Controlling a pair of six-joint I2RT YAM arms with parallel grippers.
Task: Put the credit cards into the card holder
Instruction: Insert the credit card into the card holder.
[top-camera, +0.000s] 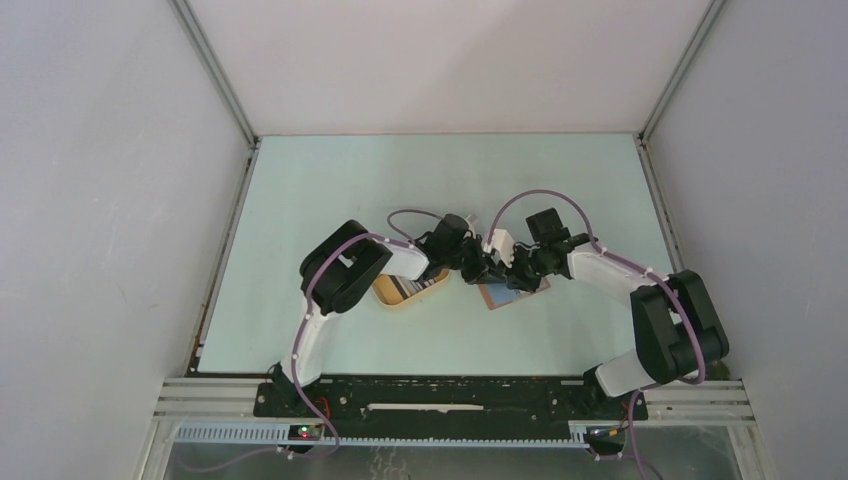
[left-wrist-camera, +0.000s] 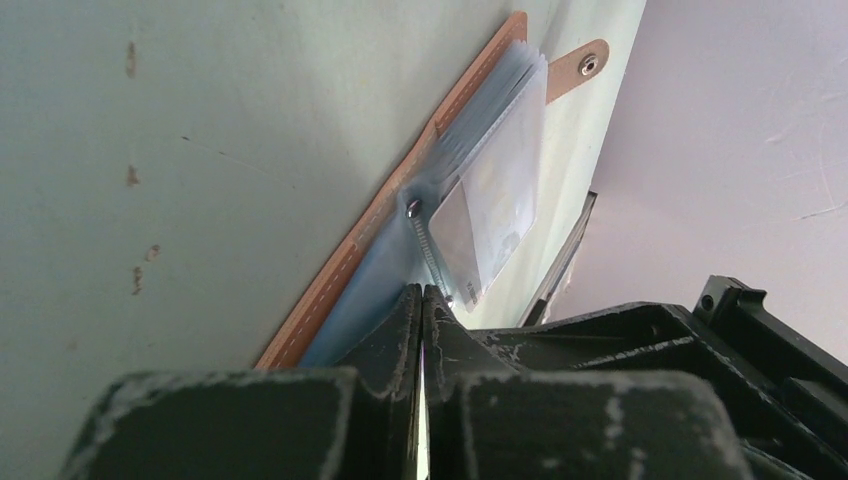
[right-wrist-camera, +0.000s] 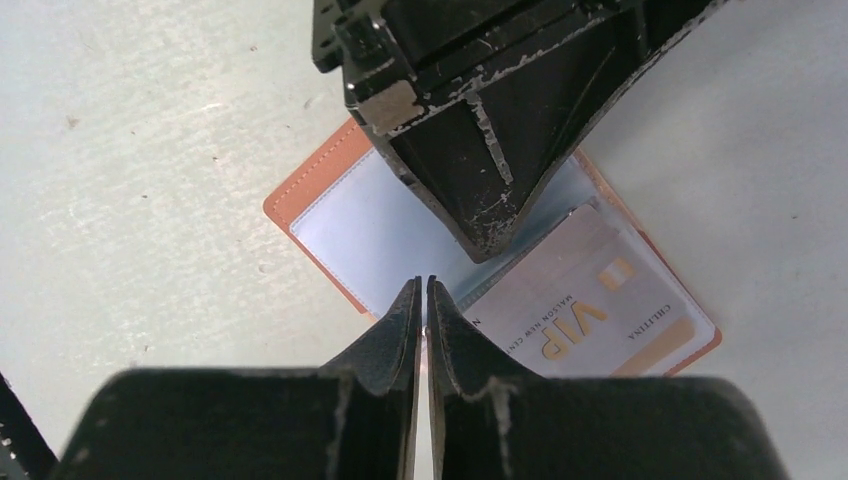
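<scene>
The card holder (top-camera: 505, 294) lies open on the table, reddish-brown outside, light blue lining and clear sleeves inside. In the right wrist view the card holder (right-wrist-camera: 340, 215) has a white card with gold "VIP" lettering (right-wrist-camera: 590, 310) in a right-hand sleeve. The left wrist view shows its brown edge (left-wrist-camera: 350, 255) and snap tab (left-wrist-camera: 588, 65). My left gripper (left-wrist-camera: 422, 290) is shut, tips on the lining by the spine; it also shows in the right wrist view (right-wrist-camera: 487, 248). My right gripper (right-wrist-camera: 422, 284) is shut over the holder's middle. More striped credit cards (top-camera: 418, 287) lie left of the holder.
A yellow oval tray (top-camera: 392, 293) holds the loose cards, partly under my left arm. Both grippers (top-camera: 478, 262) (top-camera: 522, 270) crowd together over the holder. Grey walls close the table in on three sides.
</scene>
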